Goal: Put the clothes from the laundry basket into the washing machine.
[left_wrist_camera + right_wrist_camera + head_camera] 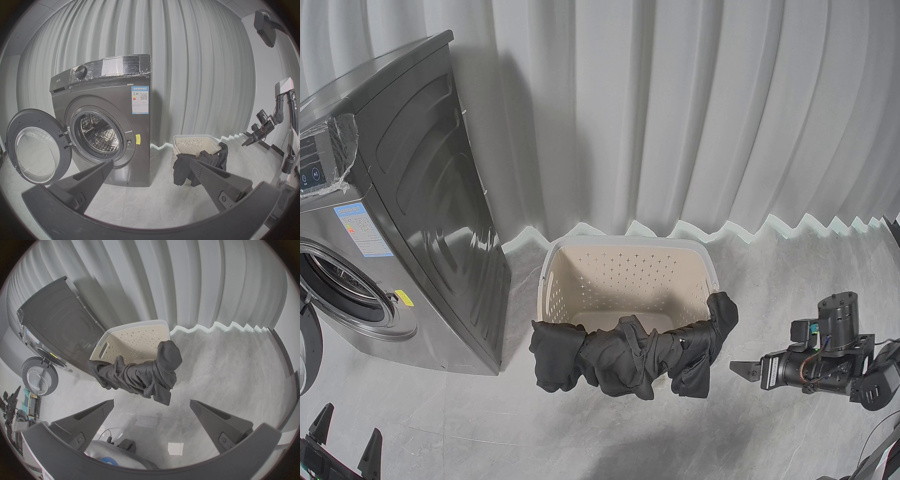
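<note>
A cream laundry basket (625, 240) stands on the floor beside the grey washing machine (425, 206). Dark clothes (625, 359) hang bunched over the basket's near rim; its inside looks bare otherwise. The machine's round door (34, 147) is swung open, showing the steel drum (97, 134). My right gripper (745, 370) hovers open to the right of the basket, level with the clothes (140, 377) and apart from them. My left gripper (350, 424) is open low at the near left, in front of the machine, with nothing between its fingers.
A white pleated curtain (675, 112) closes off the back, right behind the basket and machine. Grey stone floor (600, 431) lies open between me, the basket and the machine front. The open door takes up room left of the drum.
</note>
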You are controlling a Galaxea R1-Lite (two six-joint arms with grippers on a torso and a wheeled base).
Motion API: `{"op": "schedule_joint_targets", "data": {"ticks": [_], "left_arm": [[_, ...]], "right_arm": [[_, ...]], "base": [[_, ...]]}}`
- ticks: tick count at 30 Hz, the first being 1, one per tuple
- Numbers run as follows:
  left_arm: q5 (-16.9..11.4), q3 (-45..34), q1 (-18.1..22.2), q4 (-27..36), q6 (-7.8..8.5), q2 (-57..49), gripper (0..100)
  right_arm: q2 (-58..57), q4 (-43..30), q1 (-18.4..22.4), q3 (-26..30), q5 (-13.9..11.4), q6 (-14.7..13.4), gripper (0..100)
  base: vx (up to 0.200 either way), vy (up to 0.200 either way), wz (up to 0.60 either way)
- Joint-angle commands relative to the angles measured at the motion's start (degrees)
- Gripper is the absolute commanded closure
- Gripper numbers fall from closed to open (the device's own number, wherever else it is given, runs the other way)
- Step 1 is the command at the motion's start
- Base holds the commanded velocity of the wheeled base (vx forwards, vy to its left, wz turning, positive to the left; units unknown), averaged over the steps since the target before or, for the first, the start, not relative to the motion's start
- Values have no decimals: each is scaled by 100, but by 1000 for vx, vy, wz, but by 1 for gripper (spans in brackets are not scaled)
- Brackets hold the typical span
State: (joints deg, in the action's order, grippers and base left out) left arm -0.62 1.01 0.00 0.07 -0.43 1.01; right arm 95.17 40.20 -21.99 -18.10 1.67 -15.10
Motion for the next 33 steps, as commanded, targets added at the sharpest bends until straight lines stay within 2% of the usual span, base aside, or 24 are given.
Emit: {"op": "schedule_joint_targets", "data": {"ticks": [1,5,8,19,23,33], "left_arm": [[1,-92,0,1,-1,-101,0],[1,-92,0,1,8,-101,0],[1,-92,0,10,8,-101,0],[9,-92,0,10,16,-101,0],[9,-92,0,10,16,-101,0],[1,-92,0,10,16,-101,0]], "right_arm": [[1249,559,-68,-378,132,-36,0],[1882,1068,-24,-510,167,-28,0],[2225,1350,-24,-598,299,-10,0],[3201,1473,-77,-1327,369,-28,0],[3535,1807,-77,-1468,483,34,0],[3886,2132,-51,-1907,483,60,0]], "base": [[0,0,0],[0,0,0],[0,0,0],[0,0,0],[0,0,0],[0,0,0]]}}
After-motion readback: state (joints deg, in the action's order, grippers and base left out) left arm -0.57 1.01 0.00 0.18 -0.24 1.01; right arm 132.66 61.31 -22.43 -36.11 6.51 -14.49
